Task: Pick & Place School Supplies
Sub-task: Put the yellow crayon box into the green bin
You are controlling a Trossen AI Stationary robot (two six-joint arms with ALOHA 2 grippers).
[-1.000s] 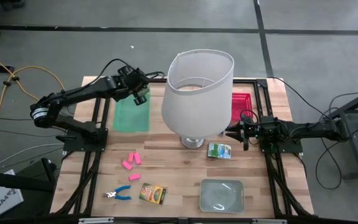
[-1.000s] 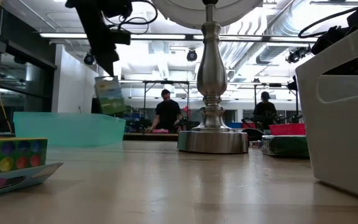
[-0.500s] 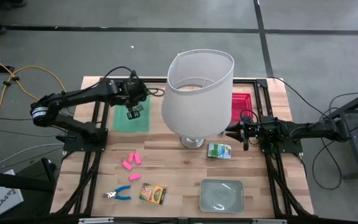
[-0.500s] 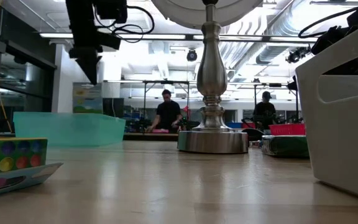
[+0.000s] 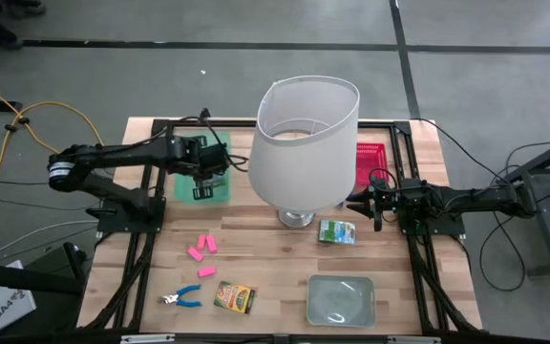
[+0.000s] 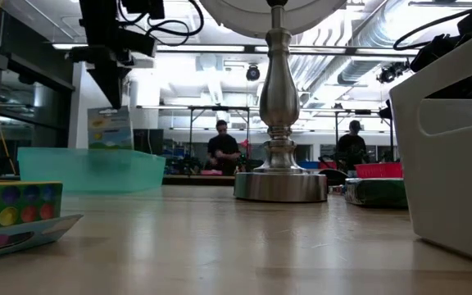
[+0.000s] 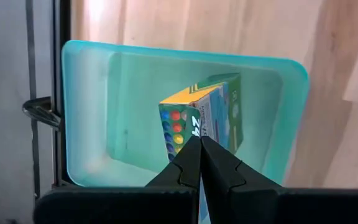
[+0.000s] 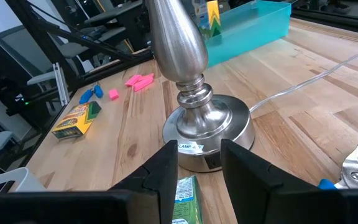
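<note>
My left gripper [image 7: 199,140] hangs over the green tray [image 5: 187,183] at the table's far left and is shut on a green-yellow crayon box [image 7: 197,118]. In the low view that box [image 6: 109,129] hangs under the gripper [image 6: 105,92], with its lower end behind the tray wall [image 6: 88,170]. My right gripper [image 8: 197,163] is open and waits beside the lamp base [image 8: 207,127], above a second crayon box [image 5: 337,231]. A third crayon box [image 5: 235,297], blue-handled pliers [image 5: 181,299] and pink erasers [image 5: 201,247] lie flat on the near left of the table. My left gripper pinches the crayon box by its upper edge [image 7: 194,132] between both fingers, coming from above and pointing down. The box hangs upright below the fingers with its lower part inside the green tray. Whether it touches the tray floor, I cannot tell.
The big white lampshade [image 5: 306,141] and its metal base stand mid-table between the arms. A red tray [image 5: 370,158] sits at the far right, a clear grey tray [image 5: 340,299] at the near right. A blue-handled metal tool [image 8: 356,165] lies by the right gripper. People stand in the room behind.
My left gripper has moved from the tray's far end toward the near edge, to above the tray's middle, turning at the wrist and staying shut on the crayon box. The box has come along and now hangs with its lower end inside the tray.
</note>
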